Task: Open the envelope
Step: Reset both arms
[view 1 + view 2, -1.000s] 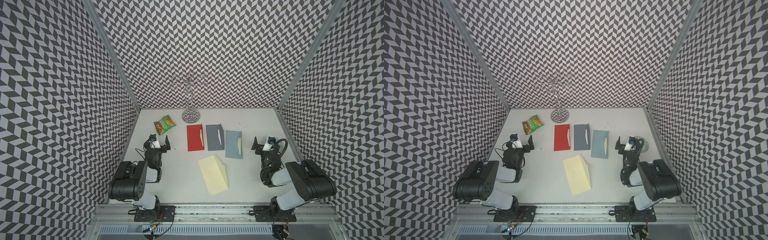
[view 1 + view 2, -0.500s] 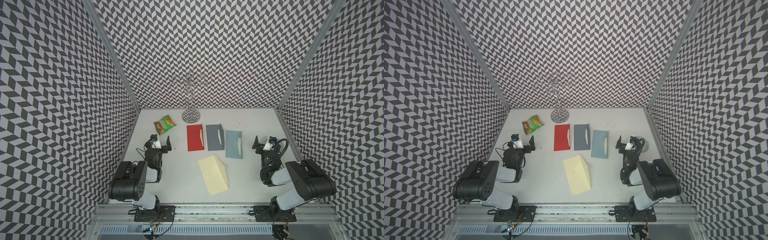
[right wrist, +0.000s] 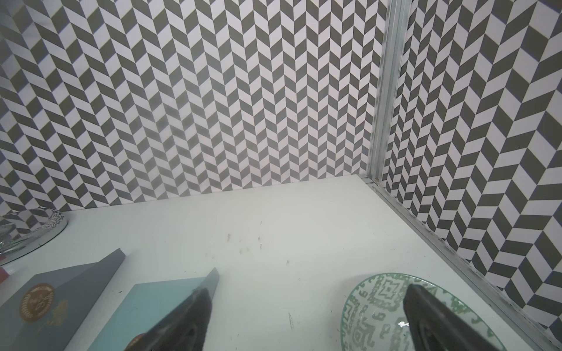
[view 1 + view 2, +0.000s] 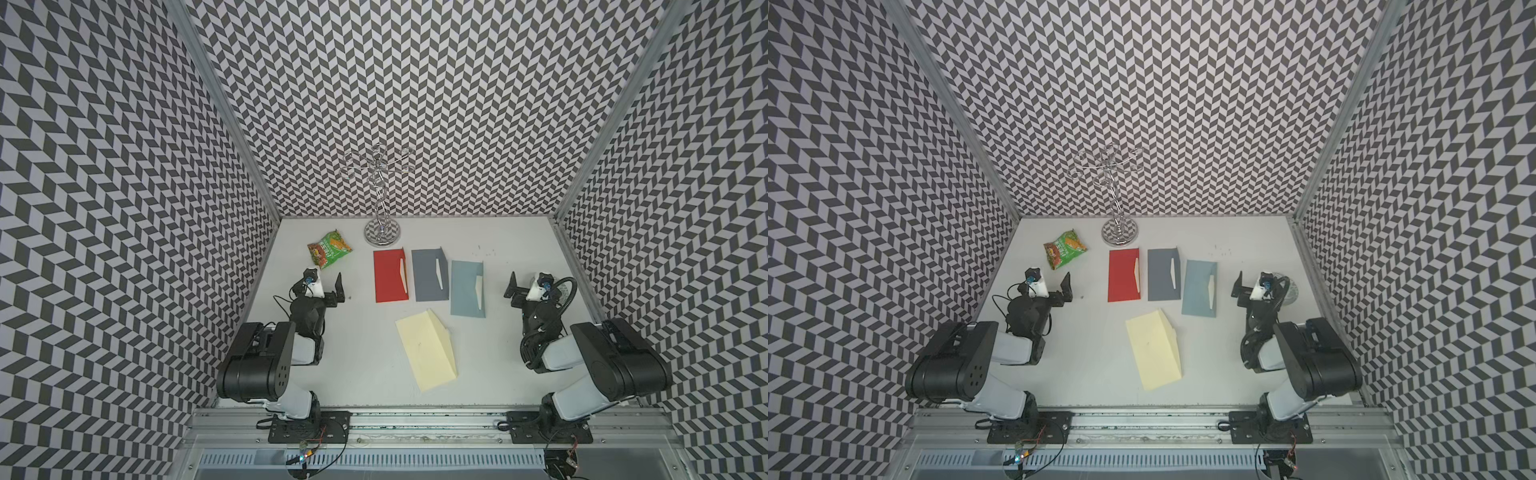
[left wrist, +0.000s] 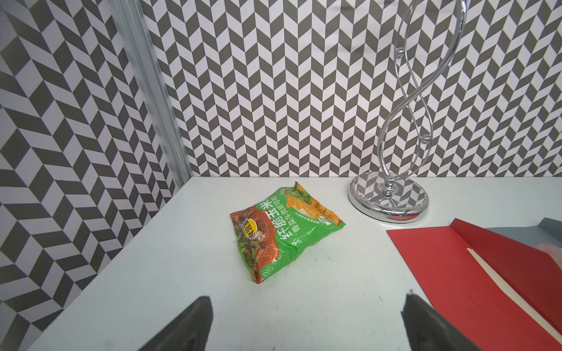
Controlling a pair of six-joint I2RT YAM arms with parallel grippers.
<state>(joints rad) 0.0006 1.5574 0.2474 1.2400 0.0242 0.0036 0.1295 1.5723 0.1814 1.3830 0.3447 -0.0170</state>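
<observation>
Four envelopes lie on the white table. The red envelope [image 4: 388, 280] [image 4: 1121, 280] [image 5: 486, 273], the dark grey one [image 4: 428, 278] [image 4: 1160, 278] [image 3: 54, 304] and the light blue one [image 4: 465, 289] [image 4: 1198, 289] [image 3: 158, 304] lie in a row, each with its flap slightly raised along the right edge. A pale yellow envelope [image 4: 426, 349] [image 4: 1154, 349] lies askew nearer the front, with a triangular flap on its right side. My left gripper [image 4: 324, 286] [image 4: 1050, 286] [image 5: 307, 299] is open and empty left of the red envelope. My right gripper [image 4: 532, 291] [image 4: 1256, 291] [image 3: 308, 290] is open and empty right of the blue one.
A green snack bag [image 4: 329, 248] [image 5: 282, 228] lies at the back left. A chrome wire stand [image 4: 381, 230] [image 5: 387, 197] rises at the back centre. A green-patterned glass dish [image 4: 1289, 291] [image 3: 380, 304] sits under my right gripper. Patterned walls close in three sides.
My left gripper has edged very slightly toward the envelopes. The envelopes and the right arm have not moved.
</observation>
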